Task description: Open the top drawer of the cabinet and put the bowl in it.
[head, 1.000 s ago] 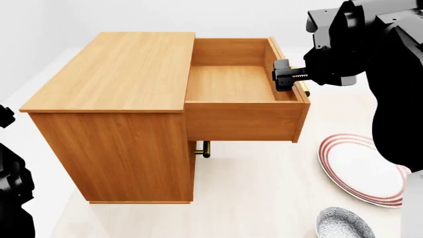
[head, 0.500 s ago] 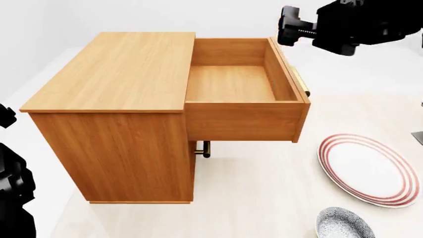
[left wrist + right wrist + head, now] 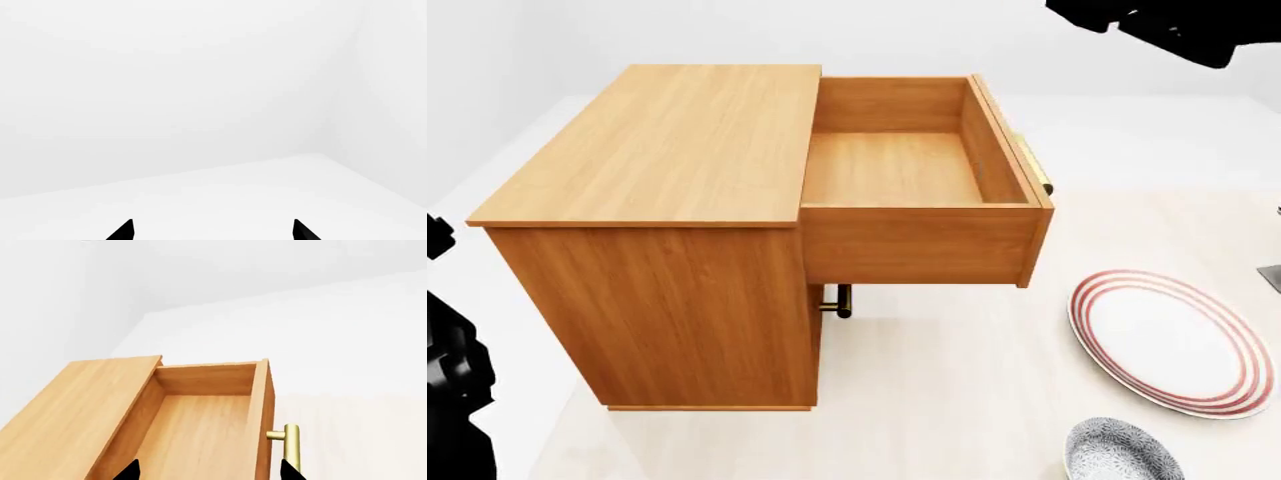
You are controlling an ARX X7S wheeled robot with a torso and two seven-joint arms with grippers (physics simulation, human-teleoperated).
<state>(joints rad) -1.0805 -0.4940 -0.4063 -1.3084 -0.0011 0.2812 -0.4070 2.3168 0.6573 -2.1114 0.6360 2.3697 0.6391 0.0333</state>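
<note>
Head view showed the cabinet (image 3: 667, 210) w/ the top drawer (image 3: 914, 180) pulled fully out and bare inside, the bowl (image 3: 1121, 452) on the pale tabletop (image 3: 961, 380) at the view's lower right, near a red-ringed plate (image 3: 1168, 340), and a lower drawer's brass handle (image 3: 838, 300) under the open one. Right wrist view showed the top drawer's brass handle (image 3: 288, 445) up close, w/ the right claw (image 3: 210, 471) tips spread apart, gripping nothing, above the drawer. Left wrist view showed only white walls and the left claw (image 3: 213, 232) tips, likewise spread and empty; right arm sat at the head view's top right, left arm at its lower left.
</note>
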